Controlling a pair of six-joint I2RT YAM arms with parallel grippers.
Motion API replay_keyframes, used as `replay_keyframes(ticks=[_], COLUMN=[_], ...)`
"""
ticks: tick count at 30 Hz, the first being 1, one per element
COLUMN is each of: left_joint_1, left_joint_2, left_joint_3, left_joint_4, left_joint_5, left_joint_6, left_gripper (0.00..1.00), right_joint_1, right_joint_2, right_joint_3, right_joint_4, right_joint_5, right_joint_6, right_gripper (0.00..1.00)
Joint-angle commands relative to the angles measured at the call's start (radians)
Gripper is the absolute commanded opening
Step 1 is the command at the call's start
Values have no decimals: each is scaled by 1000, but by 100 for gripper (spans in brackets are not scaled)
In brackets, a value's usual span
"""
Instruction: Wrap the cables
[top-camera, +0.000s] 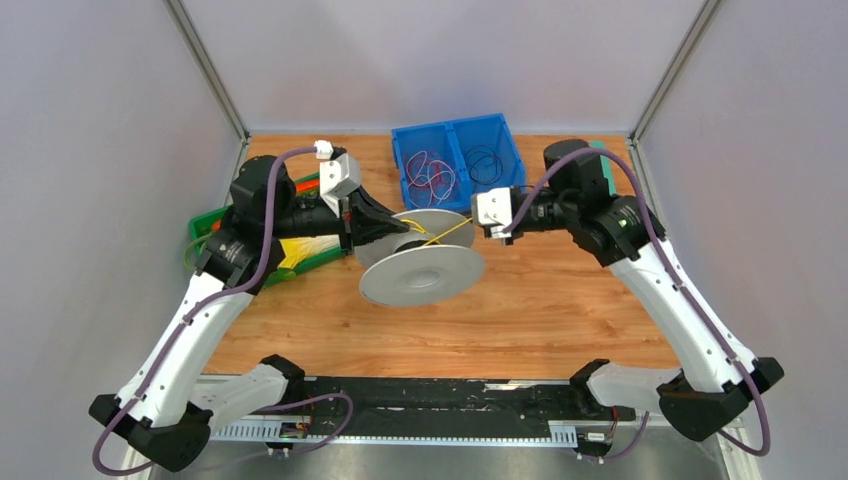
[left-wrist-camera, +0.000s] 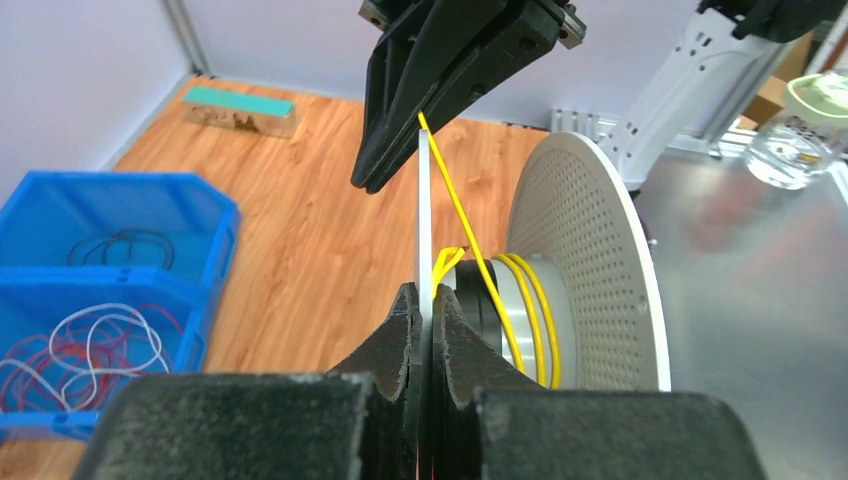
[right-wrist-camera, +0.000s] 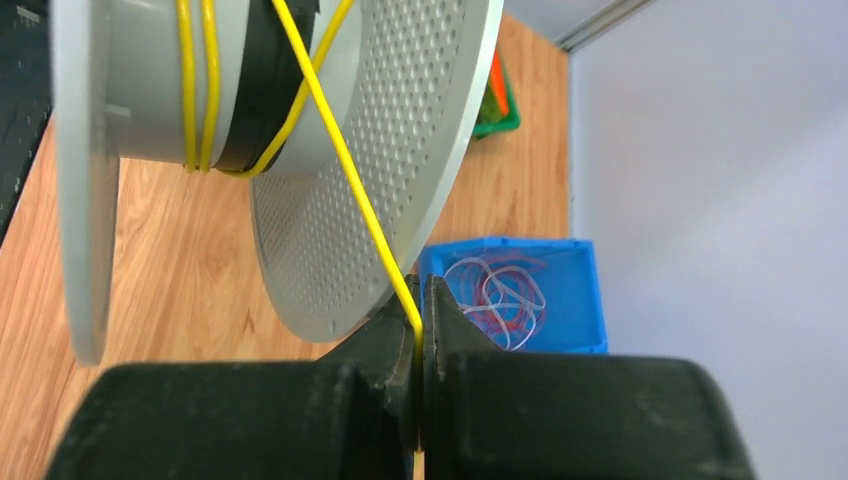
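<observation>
Mid-desk you hold one spool (top-camera: 420, 275): your left gripper (left-wrist-camera: 425, 302) clenches one of its two discs, your right gripper (right-wrist-camera: 420, 300) pinches the one yellow cable (right-wrist-camera: 341, 150).

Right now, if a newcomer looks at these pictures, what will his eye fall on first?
First, the grey perforated plastic spool over the middle of the wooden table: the left tool is shut on the edge of one flange. Next, the thin bright-yellow wire, a few turns on the hub, runs straight to the right tool, which pinches it. Behind, a blue plastic bin holds other wires.
</observation>
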Motion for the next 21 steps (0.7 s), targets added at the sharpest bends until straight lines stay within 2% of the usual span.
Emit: replay_keyframes(ticks=[1, 7, 10, 12, 13, 14, 15, 19, 21], left_joint_1=[28, 26, 23, 24, 24, 24, 24, 23, 24], left_joint_2=[-25, -33, -17, -10, -5, 1, 4, 9, 7], left_joint_3=[169, 201, 241, 253, 261, 266, 267, 270, 269], left_joint_4=[-82, -175, -255, -280, -299, -313, -320, -369, -382], left_joint_5=[87, 9, 10, 1, -2, -13, -28, -53, -46], left_joint_6=[141, 339, 439, 465, 484, 499, 507, 553, 565], left_gripper=[0, 0, 0, 0, 0, 0, 0, 0, 0], right_joint_1=[-54, -23, -23, -23, -22, -20, -20, -17, -19], right_joint_2=[-140, -217, -210, -206, -205, -203, -203, -202, -219], right_joint_3=[-94, -182, -171, -173, -173, -177, -180, -202, -232], right_joint_4=[75, 163, 155, 161, 162, 160, 157, 126, 125], right_joint_5=[-25, 25, 38, 33, 32, 33, 35, 49, 55], right_joint_6=[111, 206, 228, 242, 245, 246, 248, 240, 236], right_gripper=[0, 0, 5, 18, 27, 41, 50, 68, 73])
